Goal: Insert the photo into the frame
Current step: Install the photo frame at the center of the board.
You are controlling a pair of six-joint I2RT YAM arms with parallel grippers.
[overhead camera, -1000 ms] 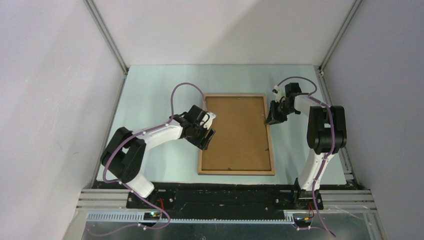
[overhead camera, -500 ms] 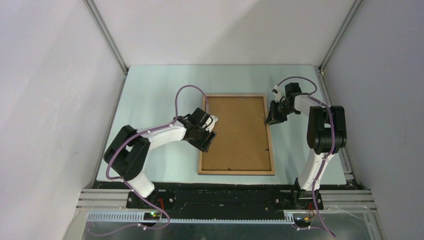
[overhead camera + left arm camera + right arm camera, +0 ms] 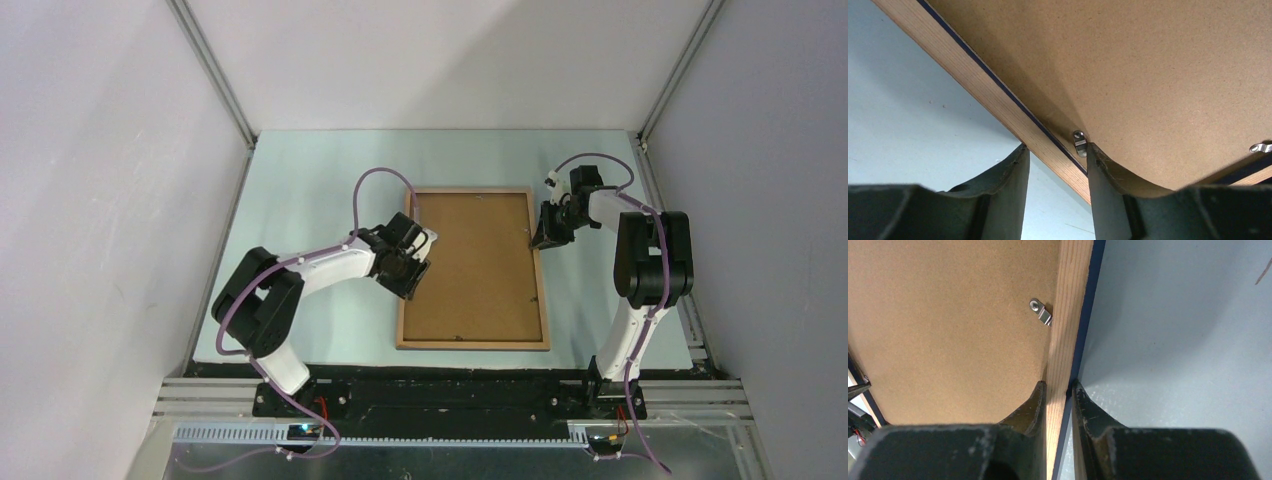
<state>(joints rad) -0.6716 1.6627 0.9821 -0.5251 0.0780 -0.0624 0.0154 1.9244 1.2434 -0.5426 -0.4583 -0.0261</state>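
While the right gripper (image 3: 1058,386) clamps the frame (image 3: 472,343), the left gripper (image 3: 1055,148) straddles its opposite rail, grip unconfirmed; secure before lifting

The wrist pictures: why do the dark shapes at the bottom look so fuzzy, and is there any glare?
Left wrist: the fingers sit too near the lens, so they blur, while the frame rail's grain is crisp. Right wrist: same blur on the fingers; a soft shadow lies on the table beside the frame. Top external: even light, no glare.
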